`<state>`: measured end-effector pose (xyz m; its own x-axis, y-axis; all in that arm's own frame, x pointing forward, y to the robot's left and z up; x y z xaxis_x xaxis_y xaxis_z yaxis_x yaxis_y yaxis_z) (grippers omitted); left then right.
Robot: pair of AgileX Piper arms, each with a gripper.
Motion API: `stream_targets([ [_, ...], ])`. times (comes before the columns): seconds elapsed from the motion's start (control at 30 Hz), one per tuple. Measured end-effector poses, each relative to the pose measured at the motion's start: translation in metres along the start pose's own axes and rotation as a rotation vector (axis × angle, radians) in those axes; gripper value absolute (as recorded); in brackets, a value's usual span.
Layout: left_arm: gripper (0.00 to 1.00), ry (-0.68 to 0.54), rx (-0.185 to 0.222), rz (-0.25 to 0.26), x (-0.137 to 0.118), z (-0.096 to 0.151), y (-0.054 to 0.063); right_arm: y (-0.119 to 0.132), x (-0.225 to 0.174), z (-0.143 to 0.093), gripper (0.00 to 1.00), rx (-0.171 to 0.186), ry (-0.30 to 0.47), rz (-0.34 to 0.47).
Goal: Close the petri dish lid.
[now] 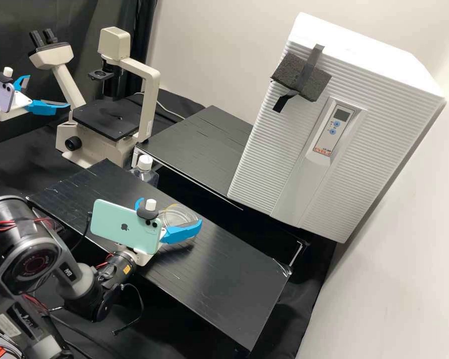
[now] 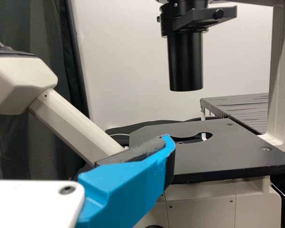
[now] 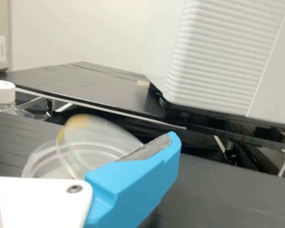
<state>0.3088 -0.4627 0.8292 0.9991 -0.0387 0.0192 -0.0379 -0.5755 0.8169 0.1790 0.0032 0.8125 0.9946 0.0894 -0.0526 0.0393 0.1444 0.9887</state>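
The dish is on the desk, and in the high view it is just beyond the right gripper, at about three o'clock from the green phone mounted on that arm. The lid is not flat on the dish. The right wrist view presents it in a tilted position, with one side raised above the dish, so the dish is not closed. The lid is clear, and there is a yellowish mark on its edge.

The right gripper is wide, its two blue fingers well apart. One finger is very near the lid, but I cannot tell if it touches.

The left gripper is also wide. In the high view it is at ten to eleven o'clock from the dish, in the air beside the microscope, and it has a purple phone mounted behind it. In the left wrist view, one of its fingers appears in front of the microscope.

In the high view, a bottle with a white cap is at eleven o'clock from the dish. The large white box is at one to two o'clock from it.
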Motion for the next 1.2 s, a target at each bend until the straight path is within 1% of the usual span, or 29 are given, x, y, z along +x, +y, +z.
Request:
stream_targets([
  [0.1, 1.0, 0.0, 0.0, 0.0, 0.0, 0.0, 0.0, -0.001, 0.001, 0.002, 1.0, 0.008, -0.014, -0.006],
  [0.53, 1.0, 0.0, 0.0, 0.0, 0.0, 0.0, 0.0, -0.001, 0.001, 0.002, 1.0, 0.008, -0.014, -0.006],
  [0.63, 1.0, 0.0, 0.0, 0.0, 0.0, 0.0, 0.0, 0.0, 0.0, 0.002, 1.0, 0.003, -0.013, 0.002],
  [0.77, 1.0, 0.0, 0.0, 0.0, 0.0, 0.0, 0.0, 0.006, -0.002, 0.002, 1.0, -0.002, -0.016, 0.036],
  [0.8, 1.0, 0.0, 0.0, 0.0, 0.0, 0.0, 0.0, 0.007, -0.003, 0.001, 1.0, 0.002, -0.017, 0.039],
  [0.97, 1.0, 0.0, 0.0, 0.0, 0.0, 0.0, 0.0, 0.012, -0.006, -0.004, 1.0, -0.004, 0.009, 0.07],
  [1.1, 1.0, 0.0, 0.0, 0.0, 0.0, 0.0, 0.0, 0.013, -0.006, -0.005, 1.0, -0.007, 0.013, 0.073],
  [1.2, 1.0, 0.0, 0.0, 0.0, 0.0, 0.0, 0.0, 0.011, -0.005, -0.003, 1.0, -0.001, 0.006, 0.063],
])
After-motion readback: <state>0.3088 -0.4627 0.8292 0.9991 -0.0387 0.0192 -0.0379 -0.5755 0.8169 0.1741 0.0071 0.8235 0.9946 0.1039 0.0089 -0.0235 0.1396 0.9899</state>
